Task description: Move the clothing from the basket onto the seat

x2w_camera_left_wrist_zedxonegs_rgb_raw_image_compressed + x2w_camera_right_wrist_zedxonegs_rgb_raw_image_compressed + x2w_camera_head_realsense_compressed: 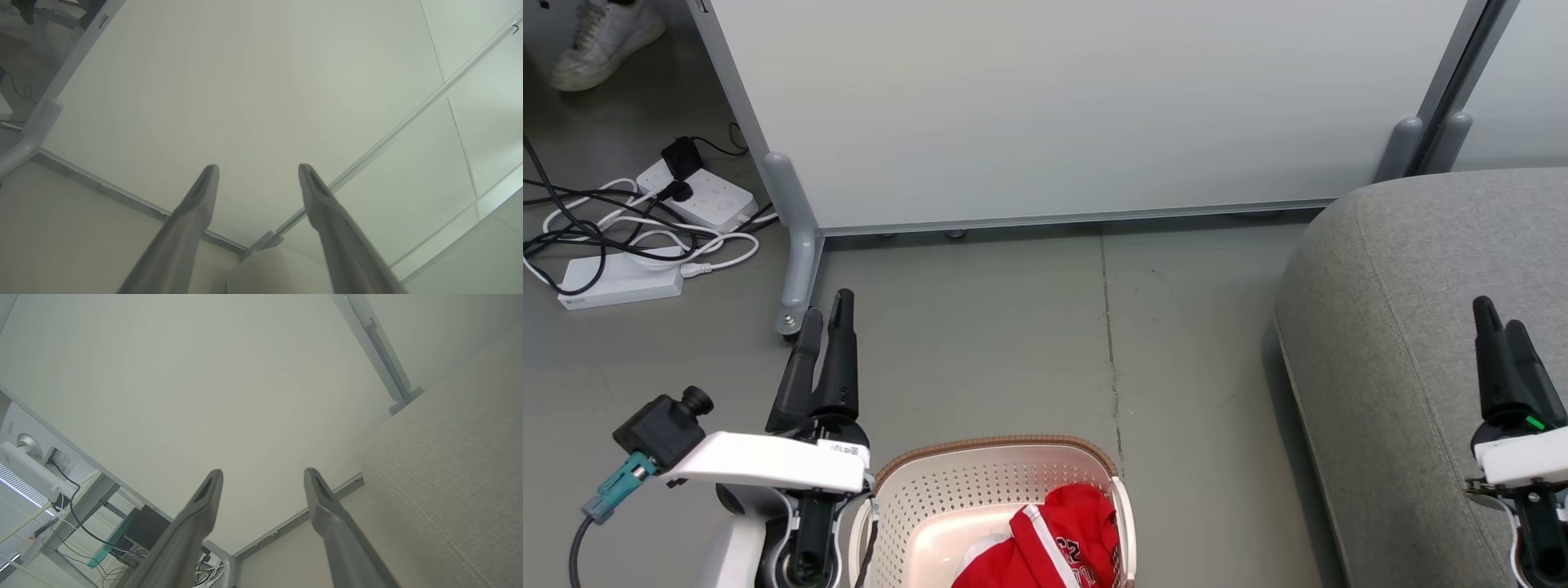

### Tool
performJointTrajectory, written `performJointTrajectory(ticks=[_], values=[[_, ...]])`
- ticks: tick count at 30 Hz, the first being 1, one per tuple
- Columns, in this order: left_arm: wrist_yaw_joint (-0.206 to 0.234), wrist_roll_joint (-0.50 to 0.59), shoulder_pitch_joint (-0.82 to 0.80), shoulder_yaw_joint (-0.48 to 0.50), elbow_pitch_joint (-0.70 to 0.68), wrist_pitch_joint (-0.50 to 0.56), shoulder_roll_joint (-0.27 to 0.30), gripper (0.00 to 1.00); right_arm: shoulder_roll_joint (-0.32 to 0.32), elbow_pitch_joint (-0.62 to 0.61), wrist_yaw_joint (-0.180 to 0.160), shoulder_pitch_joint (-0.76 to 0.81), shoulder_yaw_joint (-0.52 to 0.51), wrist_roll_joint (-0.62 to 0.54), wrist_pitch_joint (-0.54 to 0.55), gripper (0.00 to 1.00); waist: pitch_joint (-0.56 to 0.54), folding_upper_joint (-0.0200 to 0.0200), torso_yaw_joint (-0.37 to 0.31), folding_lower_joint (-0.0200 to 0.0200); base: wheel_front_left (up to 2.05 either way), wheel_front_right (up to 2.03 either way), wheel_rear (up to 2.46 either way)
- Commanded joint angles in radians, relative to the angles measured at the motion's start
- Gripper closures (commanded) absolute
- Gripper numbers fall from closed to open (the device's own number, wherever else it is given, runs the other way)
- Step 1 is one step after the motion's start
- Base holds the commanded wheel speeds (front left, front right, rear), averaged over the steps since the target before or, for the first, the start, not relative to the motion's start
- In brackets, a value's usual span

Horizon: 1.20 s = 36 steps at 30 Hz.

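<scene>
Clothing (1054, 539) sits bunched in the basket (947, 490), nearest us. It looks soft, light and floppy, so we'd pinch a raised top fold. Left gripper (827, 306) and right gripper (1500, 314) are both spread, holding nothing. Seat (1388, 310) is farther right.

Left claw (827, 306) with two long dark tapered fingers, glossy white wrist shell (768, 461) bearing small label, black boxy wrist camera (663, 426), teal cable connector (614, 487), right claw (1499, 314) showing green indicator light (1535, 422).

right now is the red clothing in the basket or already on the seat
In the basket: the red clothing lies bunched against its right wall, apart from the grey seat.
</scene>
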Motion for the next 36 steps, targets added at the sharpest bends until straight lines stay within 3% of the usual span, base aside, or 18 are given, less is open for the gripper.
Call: performJointTrajectory(ticks=[1,18,36], values=[[0.005,0.042,-0.038,-0.003,-0.018,-0.006,0.004,0.0,-0.016,-0.018,0.004,-0.032,0.01,-0.036,-0.012,0.0,-0.001,0.0,0.0,0.0,0.0,0.0,0.0],[0.052,0.357,-0.032,-0.042,0.049,-0.039,0.03,0.0,-0.01,0.014,0.005,-0.02,0.087,-0.292,-0.088,0.0,-0.007,0.0,-0.001,0.0,0.0,0.0,0.0],[0.109,0.551,-0.029,-0.041,0.119,-0.07,0.032,0.0,-0.007,0.086,0.005,-0.026,0.144,-0.497,-0.155,0.0,-0.009,0.0,0.001,0.0,0.0,0.0,0.0]])
